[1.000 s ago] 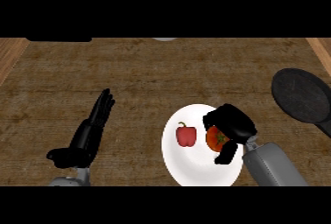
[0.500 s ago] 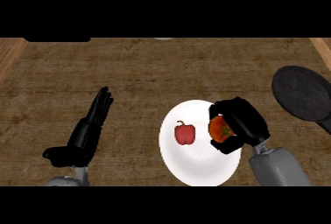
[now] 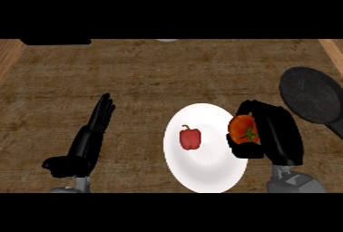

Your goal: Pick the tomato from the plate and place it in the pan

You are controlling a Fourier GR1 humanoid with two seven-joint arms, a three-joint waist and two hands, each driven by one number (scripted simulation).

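Note:
The orange-red tomato (image 3: pixel 242 129) with a green stem sits in my right hand (image 3: pixel 276 133), whose fingers and thumb curl round it just past the right rim of the white plate (image 3: pixel 209 170). It looks lifted off the plate. The dark pan (image 3: pixel 311 94) lies at the right edge of the counter, up and right of that hand. My left hand (image 3: pixel 87 140) rests open at the lower left with straight fingers pointing up, holding nothing.
A red bell pepper (image 3: pixel 189 138) lies on the left part of the plate. The pan's handle (image 3: pixel 335 129) runs toward the lower right edge. A wooden wall strip (image 3: pixel 7 56) borders the counter at the left.
My right hand has closed round the tomato and carried it up and to the right, from over the plate to its right rim. The left hand has stayed put.

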